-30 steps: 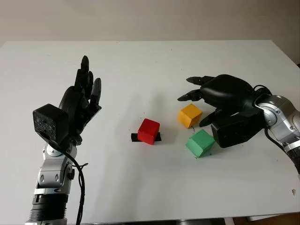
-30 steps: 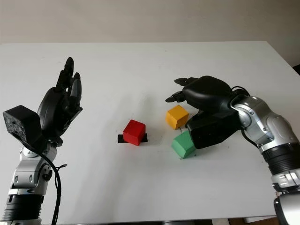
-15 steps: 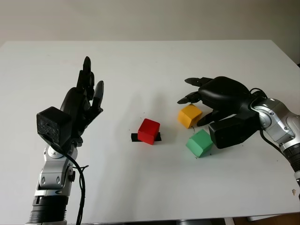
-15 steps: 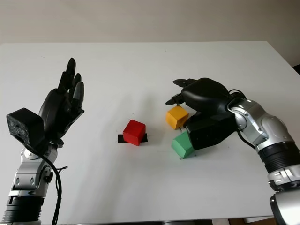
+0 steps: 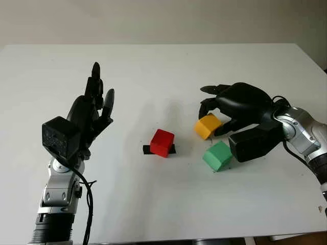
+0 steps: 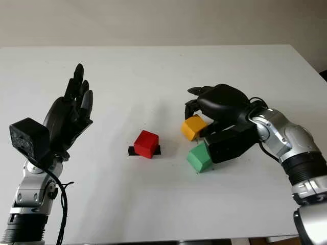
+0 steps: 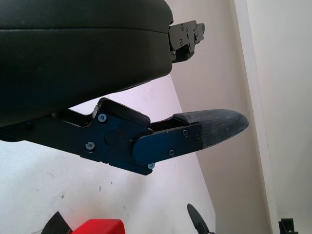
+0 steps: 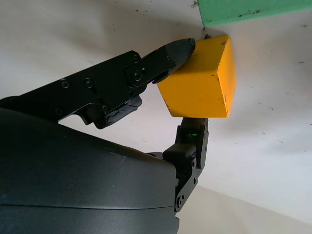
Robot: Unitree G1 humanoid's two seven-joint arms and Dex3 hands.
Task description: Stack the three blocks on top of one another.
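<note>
Nearest to us, our left hand (image 5: 89, 115) is raised above the white table (image 5: 153, 66) on the left side, palm turned inward, holding nothing and open, its fingers (image 5: 95, 84) pointing up and away from us; the red block sits well off to the side of those fingers. In the left wrist view one padded fingertip (image 7: 214, 127) reaches out over the tabletop, with a corner of the red block (image 7: 100, 226) far below it. On the right, the green block (image 5: 218, 155) lies on the table just beside the heel of our right hand, on the near side of its fingers, apart from the yellow block. The red block (image 5: 162, 142) rests on a short black strip (image 5: 147, 149) near the middle of the table, well clear of both hands' fingers. A little farther out, our right hand (image 5: 240, 104) arches over the yellow block (image 5: 207, 125) with its fingers curled down around it. In the right wrist view one fingertip (image 8: 178, 50) presses an upper corner of the yellow block (image 8: 202, 80) while another finger (image 8: 192, 141) meets the opposite face, so we are pinching the block between them; the green block's edge (image 8: 243, 10) shows just past it. The yellow block is still on the table.
</note>
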